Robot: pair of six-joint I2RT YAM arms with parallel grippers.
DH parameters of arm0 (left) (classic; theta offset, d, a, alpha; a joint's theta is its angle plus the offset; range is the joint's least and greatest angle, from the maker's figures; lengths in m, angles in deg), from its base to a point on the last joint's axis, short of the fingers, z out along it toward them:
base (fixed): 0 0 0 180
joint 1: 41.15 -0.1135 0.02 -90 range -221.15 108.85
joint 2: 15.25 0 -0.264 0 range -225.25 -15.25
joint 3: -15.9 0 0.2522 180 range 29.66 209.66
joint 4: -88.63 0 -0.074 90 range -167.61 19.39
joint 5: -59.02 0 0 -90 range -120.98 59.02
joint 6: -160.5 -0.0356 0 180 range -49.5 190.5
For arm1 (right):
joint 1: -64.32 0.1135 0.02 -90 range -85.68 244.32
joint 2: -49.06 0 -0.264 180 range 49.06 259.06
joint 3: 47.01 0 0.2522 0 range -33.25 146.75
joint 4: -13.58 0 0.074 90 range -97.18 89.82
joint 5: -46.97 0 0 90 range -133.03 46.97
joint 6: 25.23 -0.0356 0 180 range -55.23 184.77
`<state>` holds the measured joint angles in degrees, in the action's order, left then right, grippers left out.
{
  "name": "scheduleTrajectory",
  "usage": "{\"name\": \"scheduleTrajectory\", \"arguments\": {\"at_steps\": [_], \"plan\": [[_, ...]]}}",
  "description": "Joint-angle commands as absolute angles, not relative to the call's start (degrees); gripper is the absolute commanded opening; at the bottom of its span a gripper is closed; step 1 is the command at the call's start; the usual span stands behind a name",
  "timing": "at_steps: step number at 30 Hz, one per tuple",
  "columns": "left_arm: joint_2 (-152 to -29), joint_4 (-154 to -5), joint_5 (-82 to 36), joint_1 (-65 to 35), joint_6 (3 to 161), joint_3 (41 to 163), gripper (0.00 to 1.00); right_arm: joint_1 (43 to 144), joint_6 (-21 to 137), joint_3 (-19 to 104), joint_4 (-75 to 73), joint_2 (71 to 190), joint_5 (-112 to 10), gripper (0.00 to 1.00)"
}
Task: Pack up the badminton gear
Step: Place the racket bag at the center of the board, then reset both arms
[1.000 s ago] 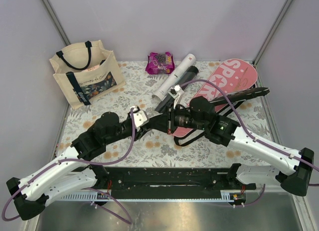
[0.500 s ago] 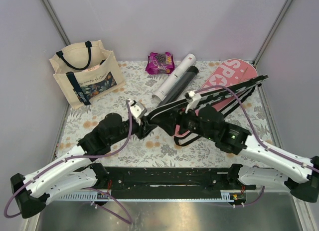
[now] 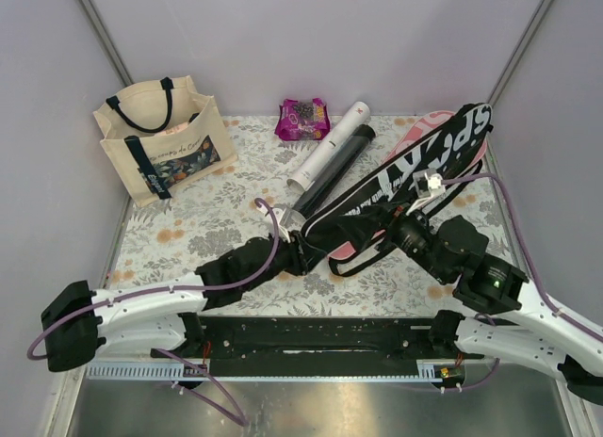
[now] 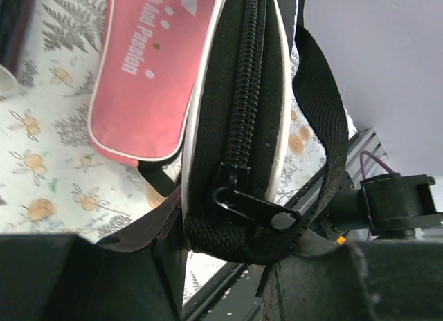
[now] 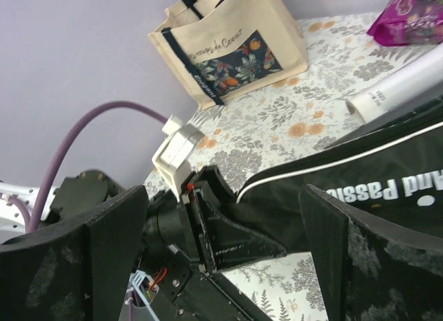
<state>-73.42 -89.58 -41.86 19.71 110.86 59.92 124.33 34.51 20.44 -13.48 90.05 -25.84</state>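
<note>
Closest in, near 6 o'clock: pinching the thin tip of the black cover (image 3: 415, 164) tight in the left gripper (image 3: 301, 249) and holding it up on its edge. Zipped shut at that tip, with the zip pull (image 4: 256, 212) lying flat against it. Cannot tell what is inside. A bit farther, toward 4 o'clock: right gripper (image 5: 225, 196) spread wide, gripping nothing, with the black cover just past its fingers (image 5: 111, 252). Below the black cover, slanting off toward 2 o'clock: the pink cover (image 4: 149, 79), flat on the table (image 3: 217, 225) with a black strap beside it. Cannot tell if it is zipped. Farther back, around 12 to 1 o'clock: the white tube (image 3: 328, 147) and the black tube (image 3: 347, 153), side by side and touching, loose on the table. Farthest, at 10 o'clock, the tote (image 3: 165, 145), upright with its top open, and at 12 o'clock the snack packet (image 3: 302, 119). No rackets or shuttlecocks in sight. Maybe already tucked away, but no way to know. Looks partly done at best. Probably left to do: lay the black cover down, check the pink one, and gather the two tubes with the covers.
</note>
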Motion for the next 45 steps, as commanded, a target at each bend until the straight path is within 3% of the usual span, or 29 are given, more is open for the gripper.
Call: {"name": "scheduleTrajectory", "arguments": {"at_steps": [1, 6, 7, 8, 9, 19, 29, 36, 45], "plan": [[-74.84, -93.88, -54.00, 25.02, 117.60, 59.63, 0.42, 124.44, 36.64, 19.84, -14.86, 87.74, -18.96, 1.00], [-73.44, -89.84, -55.42, 27.75, 117.17, 59.37, 0.69, 124.35, 38.84, 19.92, -15.74, 85.80, -14.82, 0.99], [-73.26, -89.13, -54.89, 27.84, 117.08, 59.19, 0.80, 124.44, 39.45, 20.01, -15.92, 85.63, -14.12, 0.99], [-73.00, -88.26, -54.63, 28.02, 117.43, 59.19, 0.97, 124.44, 39.81, 20.01, -16.00, 85.54, -13.42, 0.99], [-72.82, -87.20, -54.45, 28.28, 117.60, 59.02, 0.99, 124.44, 40.24, 20.18, -16.35, 85.45, -12.28, 1.00], [-67.29, -72.10, -63.32, 31.36, 105.94, 65.68, 0.99, 124.44, 37.97, 21.06, -23.11, 87.64, -6.91, 0.99], [-62.89, -65.23, -71.50, 31.36, 75.34, 79.39, 0.99, 124.53, 30.94, 21.51, -30.42, 90.46, -9.19, 1.00], [-57.98, -61.18, -67.37, 31.36, 81.91, 84.33, 0.99, 124.44, 30.84, 19.40, -31.12, 87.92, -6.91, 0.99], [-45.58, -63.29, -72.37, 31.27, 84.56, 74.84, 0.99, 124.44, 31.55, 14.48, -29.10, 81.58, -3.92, 1.00]]}}
